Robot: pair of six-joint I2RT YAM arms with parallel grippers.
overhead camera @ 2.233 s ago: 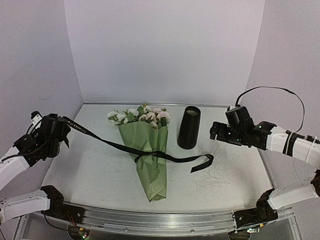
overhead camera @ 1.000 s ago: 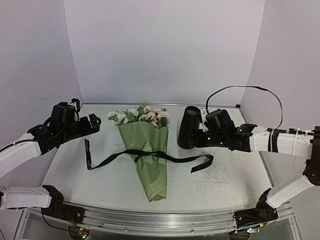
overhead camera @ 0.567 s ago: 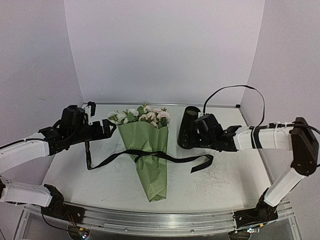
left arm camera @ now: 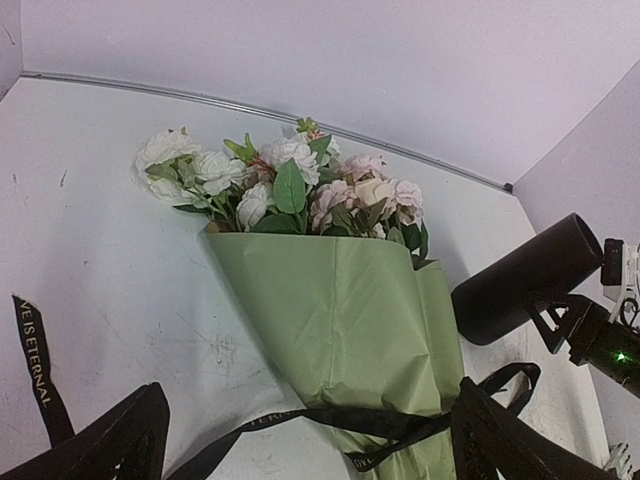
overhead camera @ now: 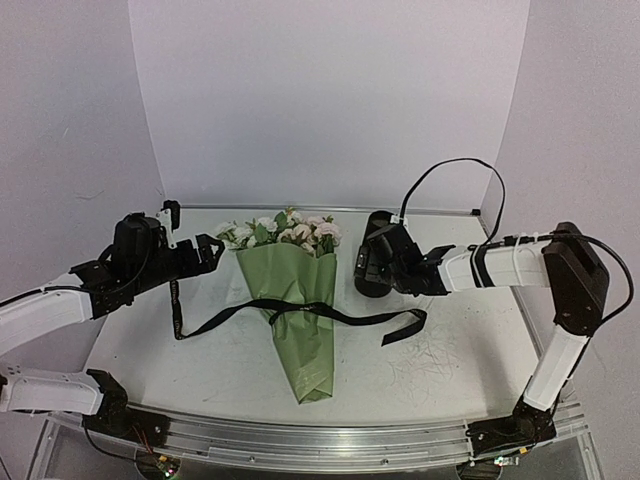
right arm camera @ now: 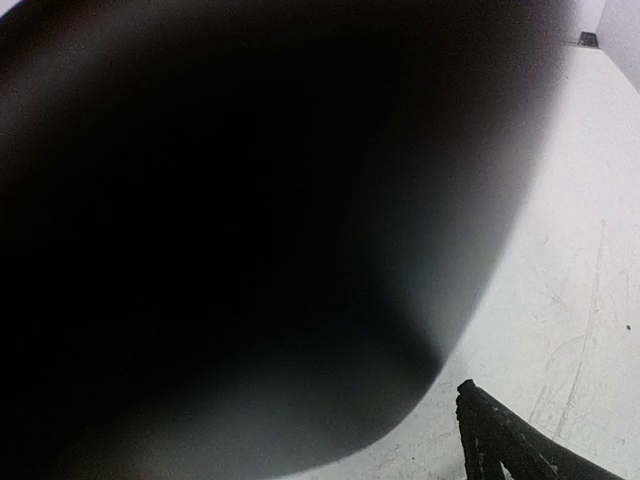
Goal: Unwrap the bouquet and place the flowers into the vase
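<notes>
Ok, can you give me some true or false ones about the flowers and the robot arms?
1. The flowers are already in the vase. False: they are in their green paper, lying on the table.
2. A black ribbon lies across the bouquet. True.
3. The left gripper is holding the ribbon. False: it is open and empty, beside the blooms.
4. The right gripper is open and right up against the vase. True.
5. The vase is white. False: it is black.
</notes>
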